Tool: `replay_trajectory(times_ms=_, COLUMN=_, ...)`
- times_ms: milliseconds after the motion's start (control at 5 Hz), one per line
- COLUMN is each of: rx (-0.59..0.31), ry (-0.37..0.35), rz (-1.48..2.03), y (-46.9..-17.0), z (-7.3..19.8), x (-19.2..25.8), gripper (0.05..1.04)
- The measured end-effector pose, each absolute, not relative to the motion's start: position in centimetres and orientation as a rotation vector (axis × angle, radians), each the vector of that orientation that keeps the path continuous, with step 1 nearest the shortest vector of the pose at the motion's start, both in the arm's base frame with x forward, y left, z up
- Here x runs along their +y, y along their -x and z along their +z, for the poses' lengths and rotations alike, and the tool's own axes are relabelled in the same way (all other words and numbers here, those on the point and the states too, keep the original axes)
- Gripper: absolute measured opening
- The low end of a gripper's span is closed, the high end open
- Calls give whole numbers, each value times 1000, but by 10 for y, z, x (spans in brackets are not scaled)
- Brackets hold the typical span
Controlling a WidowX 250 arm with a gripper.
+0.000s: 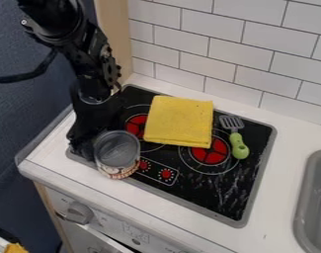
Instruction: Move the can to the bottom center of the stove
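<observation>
"Along the near edge of the stove point(205, 185), toward its left corner, the can point(117, 154) is standing with its round grey end facing up. Where is the gripper point(90, 144) sitting?"

"Just behind the can and to its left in the camera view, and it's overlapping the can's outline. I'm not able to tell whether it is clamping the can or leaving a gap beside it."

"So which step are we looking at?"

"I'm judging it as the transfer stage, with the can already moving along with the gripper. The can is sitting left of the control panel point(156, 171), so it isn't occupying the bottom center."

"And the next move?"

"It's calling for a sure hold and a short shift rightward along the near edge, toward the control panel. The yellow cloth point(179, 121) is lying farther back, so I'm favoring a path in front of it."

"What about the spatula point(239, 146)?"

"That's resting off to the right, beside the cloth, and probably isn't getting in the way. I'm worrying more about a loose hold tipping the can, or about setting it down short of the middle."
</observation>
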State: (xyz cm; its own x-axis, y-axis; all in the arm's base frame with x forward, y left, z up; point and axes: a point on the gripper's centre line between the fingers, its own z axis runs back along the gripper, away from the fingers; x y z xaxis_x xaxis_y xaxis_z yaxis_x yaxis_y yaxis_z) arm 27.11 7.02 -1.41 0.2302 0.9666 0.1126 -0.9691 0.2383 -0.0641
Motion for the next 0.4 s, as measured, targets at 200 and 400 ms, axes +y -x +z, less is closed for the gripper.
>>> replay_trajectory(times_ms=200, rx=-149, ry=6, rz=1326, y=-274, z=-10, x=51, gripper=1000)
replay_trajectory(times_ms=400, rx=-148, ry=6, rz=1353, y=-273, z=-8, x=52, gripper=1000)
